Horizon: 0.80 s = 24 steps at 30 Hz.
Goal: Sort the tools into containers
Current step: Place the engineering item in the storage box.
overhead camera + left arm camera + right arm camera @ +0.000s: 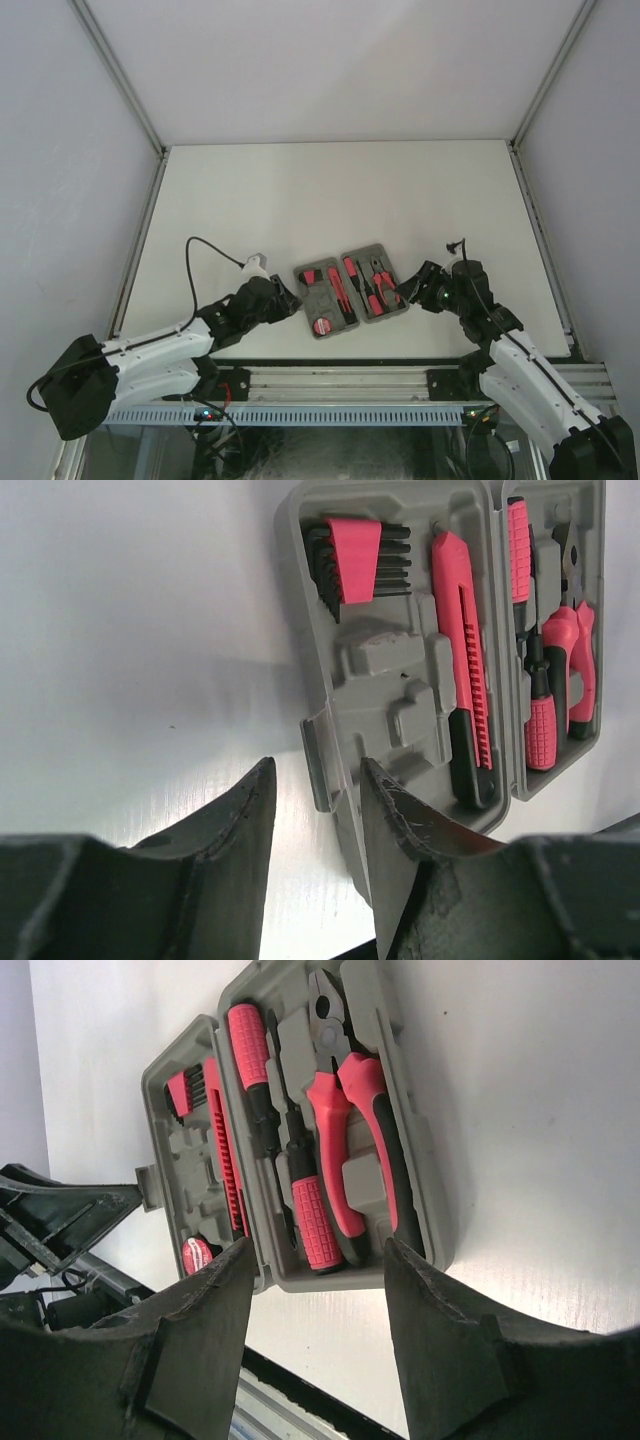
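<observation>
Grey tool case (350,287) open at 6 o'clock on table (300,190), pliers (350,1130) slotted.
Left gripper (318,770) at case's 9 o'clock: fingers parted, latch tab (320,755) between them, ungripped.
Right gripper (318,1245) at case's 3 o'clock: parted, empty.
Sorting looks finished; next is likely folding one half shut.

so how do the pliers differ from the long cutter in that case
The cutter is one straight slim bar; the pliers have two curved handles ending in metal jaws. The cutter lies in the left half of the case in the top view, the pliers in the right half. Both are pink and black, seated in moulded slots.
</observation>
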Each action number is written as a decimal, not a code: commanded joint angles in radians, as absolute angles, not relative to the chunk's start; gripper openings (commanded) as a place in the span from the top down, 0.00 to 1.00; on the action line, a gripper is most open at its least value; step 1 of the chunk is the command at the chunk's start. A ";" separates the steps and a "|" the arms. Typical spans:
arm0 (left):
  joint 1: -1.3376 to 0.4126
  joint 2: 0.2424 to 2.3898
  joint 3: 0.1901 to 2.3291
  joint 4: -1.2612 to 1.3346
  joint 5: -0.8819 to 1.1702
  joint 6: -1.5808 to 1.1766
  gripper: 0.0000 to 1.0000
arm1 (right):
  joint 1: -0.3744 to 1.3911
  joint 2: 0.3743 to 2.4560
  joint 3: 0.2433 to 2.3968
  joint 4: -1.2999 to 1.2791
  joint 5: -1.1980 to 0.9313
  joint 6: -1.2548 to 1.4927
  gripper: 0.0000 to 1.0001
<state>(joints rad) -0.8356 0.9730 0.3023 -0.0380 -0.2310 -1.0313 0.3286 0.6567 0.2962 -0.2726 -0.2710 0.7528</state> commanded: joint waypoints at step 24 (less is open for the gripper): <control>-0.839 1.043 0.122 0.389 -0.233 -1.174 0.78 | 0.318 0.615 0.299 -0.262 -0.306 0.733 0.46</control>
